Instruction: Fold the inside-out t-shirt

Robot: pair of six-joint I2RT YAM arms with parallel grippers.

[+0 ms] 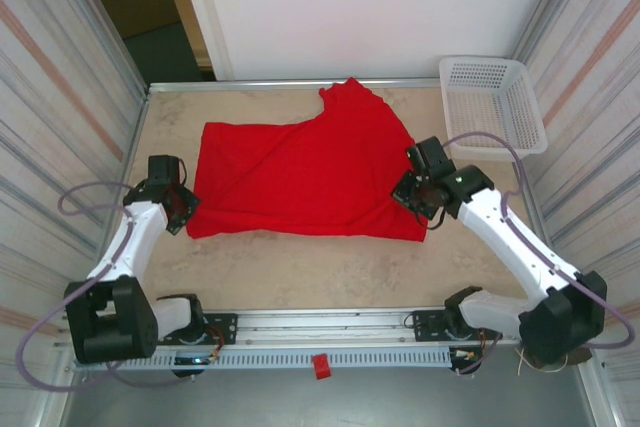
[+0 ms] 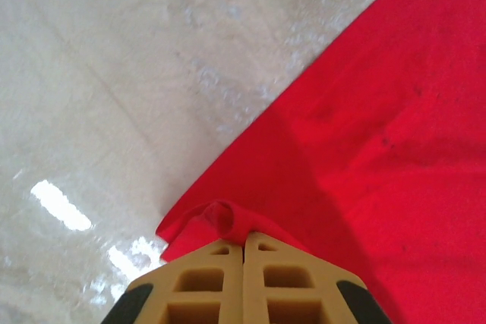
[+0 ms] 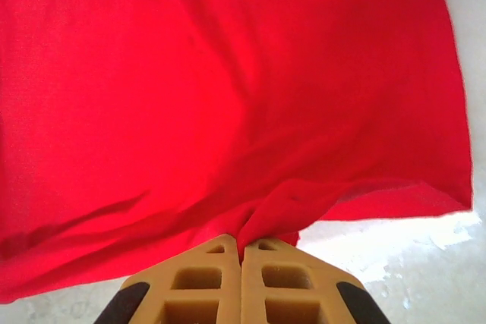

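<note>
Both pairs are pinched shut on the red t-shirt [image 1: 305, 177], the left jaws on one near corner, the right jaws close to the other; it lies stretched sideways between them, spreading ahead of both on the surface [image 1: 330, 272].

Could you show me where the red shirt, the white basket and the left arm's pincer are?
red t-shirt [image 1: 300, 172]: overhead view, middle of the cloth.
white basket [image 1: 492, 107]: overhead view, its mesh floor.
left pincer [image 2: 243, 246]: left wrist view, where its closed tips pinch the shirt's edge.
</note>
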